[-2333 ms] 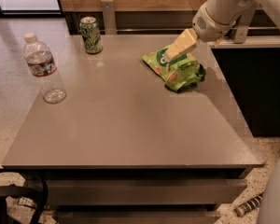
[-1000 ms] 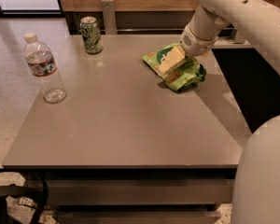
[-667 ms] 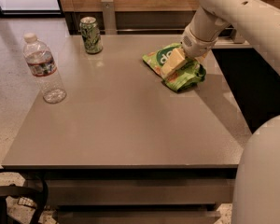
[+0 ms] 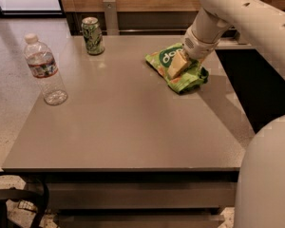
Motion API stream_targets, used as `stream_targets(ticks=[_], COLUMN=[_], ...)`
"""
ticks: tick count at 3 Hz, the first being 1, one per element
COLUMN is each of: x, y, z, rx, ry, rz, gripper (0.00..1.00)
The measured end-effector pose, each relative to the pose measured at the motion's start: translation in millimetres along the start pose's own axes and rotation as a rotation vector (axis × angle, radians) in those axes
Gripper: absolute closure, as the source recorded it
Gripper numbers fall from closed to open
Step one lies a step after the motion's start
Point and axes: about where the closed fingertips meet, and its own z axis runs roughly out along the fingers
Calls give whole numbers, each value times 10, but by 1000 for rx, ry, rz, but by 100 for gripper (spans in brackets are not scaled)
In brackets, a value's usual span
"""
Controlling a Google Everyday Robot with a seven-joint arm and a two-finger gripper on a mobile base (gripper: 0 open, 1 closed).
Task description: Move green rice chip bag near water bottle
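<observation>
- Green rice chip bag: lies at the far right of the tabletop, near its right edge.
- Pincer: down on the bag; whether it grips cannot be told. Step judged: grasping.
- Next move: secure the bag, then carry it left to the water bottle at the left edge.
- Room: the middle is open; the green drink can stands at the far edge.

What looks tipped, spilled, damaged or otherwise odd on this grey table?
Nothing stands out. The clear plastic water bottle and the green drink can stand upright, and no spill shows on the grey table. The crinkly bright-green rice chip bag lies at the far right, with the gripper against it.
</observation>
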Motion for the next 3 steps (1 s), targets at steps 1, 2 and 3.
stream_targets(ticks=[1, 2, 3], x=[-5, -6, -6], y=[3, 3, 3], z=[-5, -8, -8], rx=[-1, -1, -1], ry=[1, 1, 1], rz=[0, 0, 0], gripper=[94, 100, 100])
